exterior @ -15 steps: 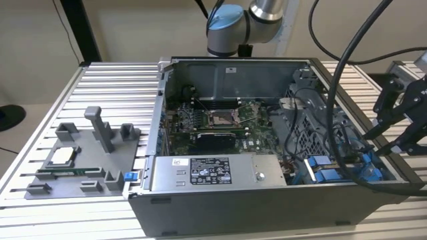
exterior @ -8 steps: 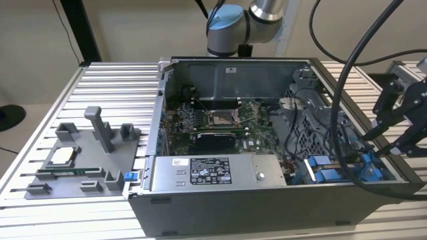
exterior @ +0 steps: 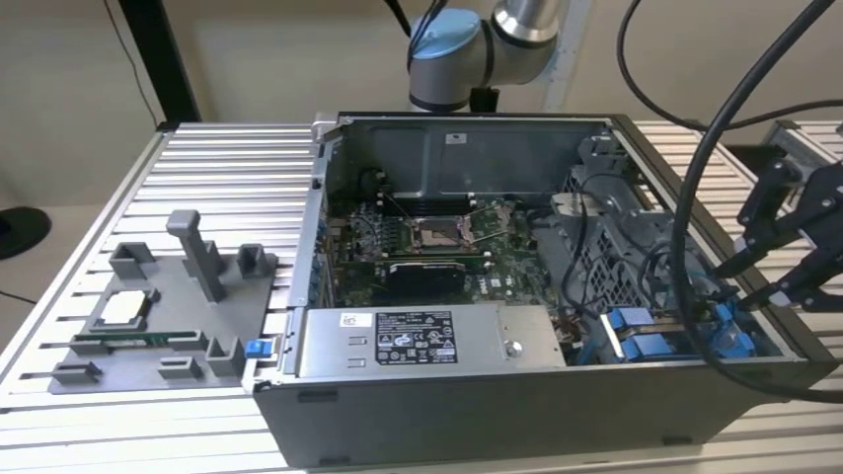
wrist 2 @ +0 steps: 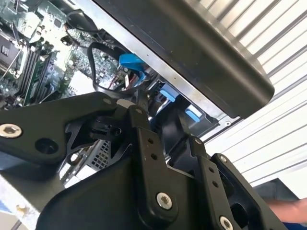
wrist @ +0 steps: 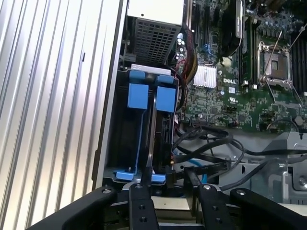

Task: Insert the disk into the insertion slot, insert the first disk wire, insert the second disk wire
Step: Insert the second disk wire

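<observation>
The open computer case (exterior: 527, 415) stands on the slatted tabletop (exterior: 224, 168). Inside it lie the motherboard (exterior: 435, 237) in the middle, a labelled grey power-supply box (exterior: 421, 341) along the near wall, and the insertion slot (exterior: 658, 341) in the near corner on the exterior view's right, marked by its bright blue pieces. On the exterior view's left, a grey fixture tray (exterior: 158, 316) holds a small silver square part (exterior: 125, 308) and a green strip (exterior: 132, 341).

In the first wrist view the slot runs lengthwise between two blue tabs (wrist: 138, 96), with a thin blue rail down one side and dark space within. A silver-white edge (wrist: 144, 68) at its far end may be the disk seated in the slot, though I cannot be sure. Black cables (wrist: 211, 139) loop just beside the slot, on its motherboard side.

The pincer (exterior: 747, 283) hangs over the case's right wall, near the slot and apart from it. Its fingers (wrist: 140, 206) are spread, and in the exterior view nothing sits between them.
</observation>
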Robot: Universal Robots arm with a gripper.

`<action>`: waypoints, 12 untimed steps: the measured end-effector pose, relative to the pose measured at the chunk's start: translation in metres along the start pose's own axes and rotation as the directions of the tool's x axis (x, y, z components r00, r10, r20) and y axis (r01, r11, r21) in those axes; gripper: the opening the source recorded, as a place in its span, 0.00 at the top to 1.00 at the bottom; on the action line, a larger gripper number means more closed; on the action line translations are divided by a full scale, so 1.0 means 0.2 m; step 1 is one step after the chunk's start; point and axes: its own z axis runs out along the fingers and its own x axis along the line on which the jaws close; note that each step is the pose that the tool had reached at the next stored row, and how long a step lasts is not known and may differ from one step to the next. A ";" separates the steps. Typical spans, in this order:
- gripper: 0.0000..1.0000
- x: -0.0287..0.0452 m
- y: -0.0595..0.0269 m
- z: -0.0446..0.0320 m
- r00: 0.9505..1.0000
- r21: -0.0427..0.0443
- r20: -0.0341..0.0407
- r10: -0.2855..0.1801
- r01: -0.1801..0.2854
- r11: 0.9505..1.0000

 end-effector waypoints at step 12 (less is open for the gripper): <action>0.00 0.029 -0.019 0.000 1.000 -0.022 0.023 -0.002 0.003 1.000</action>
